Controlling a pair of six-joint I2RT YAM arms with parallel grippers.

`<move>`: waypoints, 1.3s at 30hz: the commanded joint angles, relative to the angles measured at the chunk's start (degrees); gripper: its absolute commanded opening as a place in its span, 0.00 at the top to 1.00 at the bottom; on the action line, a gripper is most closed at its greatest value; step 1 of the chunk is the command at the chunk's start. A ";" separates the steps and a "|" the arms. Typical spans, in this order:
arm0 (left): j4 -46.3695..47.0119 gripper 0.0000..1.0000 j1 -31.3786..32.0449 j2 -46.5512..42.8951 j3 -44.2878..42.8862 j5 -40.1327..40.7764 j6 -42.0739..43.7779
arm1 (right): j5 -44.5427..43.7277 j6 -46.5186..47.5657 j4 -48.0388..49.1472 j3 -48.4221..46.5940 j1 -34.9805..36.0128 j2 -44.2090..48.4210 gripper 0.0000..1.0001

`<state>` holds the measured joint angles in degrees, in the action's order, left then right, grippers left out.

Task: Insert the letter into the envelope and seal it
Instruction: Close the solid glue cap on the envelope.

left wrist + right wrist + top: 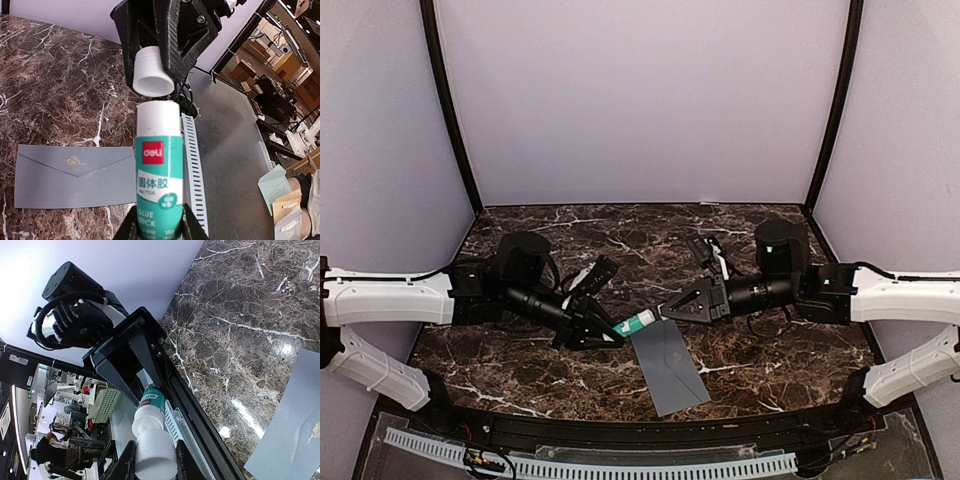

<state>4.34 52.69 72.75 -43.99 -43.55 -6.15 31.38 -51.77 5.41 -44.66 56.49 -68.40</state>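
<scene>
A green and white glue stick (638, 321) is held by my left gripper (610, 330), which is shut on its lower body (159, 175). My right gripper (665, 312) is shut on the white cap (152, 72), held just off the stick's white top with a small gap. The cap (155, 452) and the stick (150, 402) also show in the right wrist view. The slate-grey envelope (670, 365) lies flat on the marble table below both grippers, with its pointed flap folded down (70, 175). No letter is in view.
A white slotted cable duct (590, 465) runs along the near table edge in front of a black rail. Lavender walls (640, 100) close the back and sides. The envelope's corner shows in the right wrist view (295, 425).
</scene>
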 commanded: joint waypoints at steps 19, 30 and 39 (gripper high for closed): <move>-0.29 1.00 0.51 0.29 -0.84 -1.03 1.14 | 1.97 -1.39 7.39 -1.21 2.30 -3.61 0.88; -0.38 1.00 0.55 0.91 -1.01 -1.19 0.98 | 2.29 -1.03 7.51 -1.46 3.37 -4.07 0.90; -1.02 1.00 0.51 2.13 -1.63 -2.16 0.74 | 2.28 -1.05 7.99 -1.60 4.18 -4.18 0.91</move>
<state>3.31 52.95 74.22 -44.01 -45.76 -5.69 32.32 -53.01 9.39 -44.66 59.00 -72.03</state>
